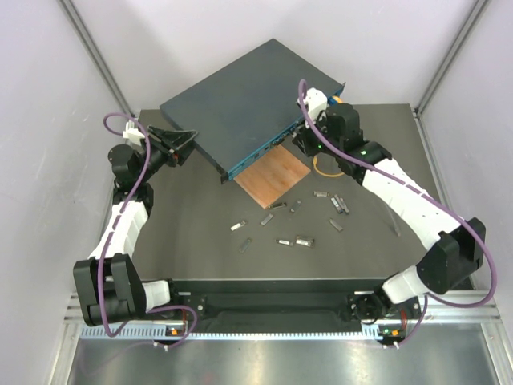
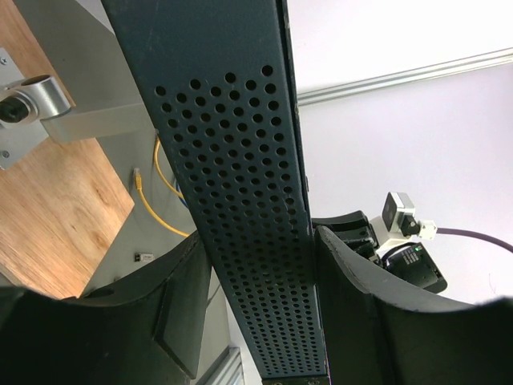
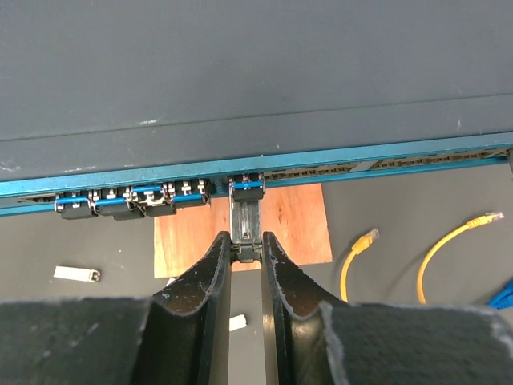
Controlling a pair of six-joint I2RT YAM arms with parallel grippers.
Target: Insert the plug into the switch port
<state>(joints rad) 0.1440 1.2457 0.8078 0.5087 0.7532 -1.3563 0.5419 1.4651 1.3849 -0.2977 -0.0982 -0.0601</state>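
Littering the dark tabletop (image 1: 200, 257) between pale walls (image 1: 48, 120): small plugs (image 1: 303, 239), wooden square (image 1: 272, 175).

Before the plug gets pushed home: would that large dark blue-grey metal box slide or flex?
Likely stiff: the large dark blue-grey metal box looks like folded sheet metal. Probably won't slide: the left claw clamps its perforated side.

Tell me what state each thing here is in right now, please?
switch, gripped at its perforated side by the left gripper.
right gripper, shut on the plug.
plug, tip at a port, sticking out past its seated neighbours.
wooden square, lying flat, partly under the switch.
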